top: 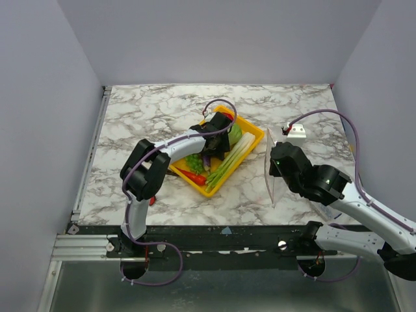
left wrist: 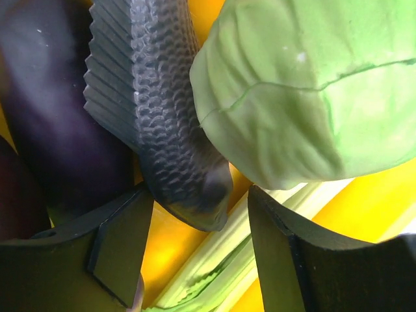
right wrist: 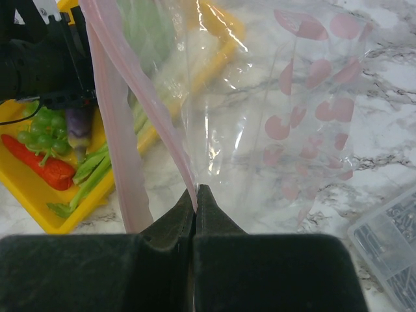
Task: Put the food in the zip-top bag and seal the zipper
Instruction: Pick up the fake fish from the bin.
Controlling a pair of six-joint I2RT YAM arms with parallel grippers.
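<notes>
Left gripper (left wrist: 198,221): the jaws were held moderately apart; nothing was gripped.
Fish (left wrist: 162,117): the dark scaly tip was located between the two fingers, just ahead of them.
Neighbours: the cabbage (left wrist: 305,97) was found just beyond the right finger, an eggplant (left wrist: 52,117) beyond the left finger, and the leek (left wrist: 214,266) beneath the jaws, in the yellow tray (top: 211,190).
Right gripper (right wrist: 195,195): the jaws were clamped on the zip-top bag (right wrist: 260,130) at its edge, beside the zipper (right wrist: 114,117).
Step, as judged: fish pickup.
Procedure: the jaws were best advanced past the tapered tip before closure, with cabbage and leek excluded.
</notes>
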